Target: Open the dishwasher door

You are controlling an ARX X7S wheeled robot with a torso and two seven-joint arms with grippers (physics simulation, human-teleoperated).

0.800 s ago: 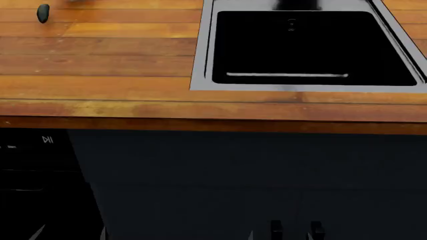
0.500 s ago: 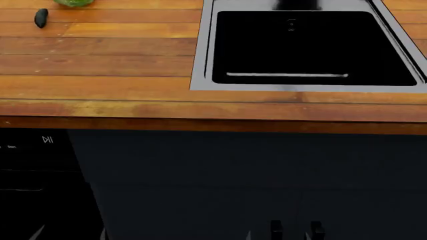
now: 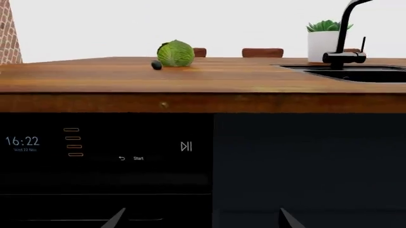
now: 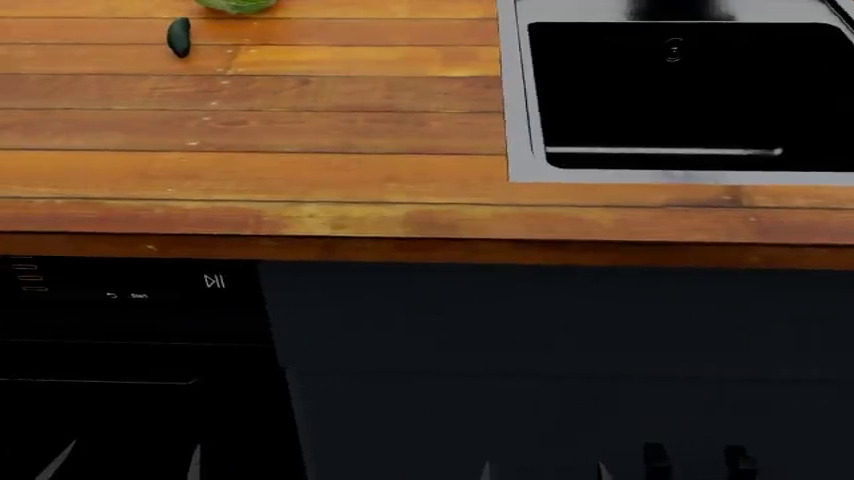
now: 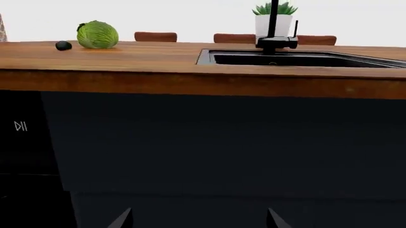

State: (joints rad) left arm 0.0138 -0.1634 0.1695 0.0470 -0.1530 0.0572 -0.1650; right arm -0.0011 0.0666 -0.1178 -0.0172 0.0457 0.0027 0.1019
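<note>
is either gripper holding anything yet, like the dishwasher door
Nothing is held. The left gripper and right gripper both stand open with empty space between the fingertips, short of the dishwasher door.

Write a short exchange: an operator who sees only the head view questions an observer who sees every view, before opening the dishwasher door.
Operator: Does the dishwasher door show anything left of the play symbol?
Observer: Yes, the left wrist view shows a clock reading 16:22.
Operator: What is the green thing cut off at the far side of the counter?
Observer: A whole cabbage, sitting upright on the wood.
</note>
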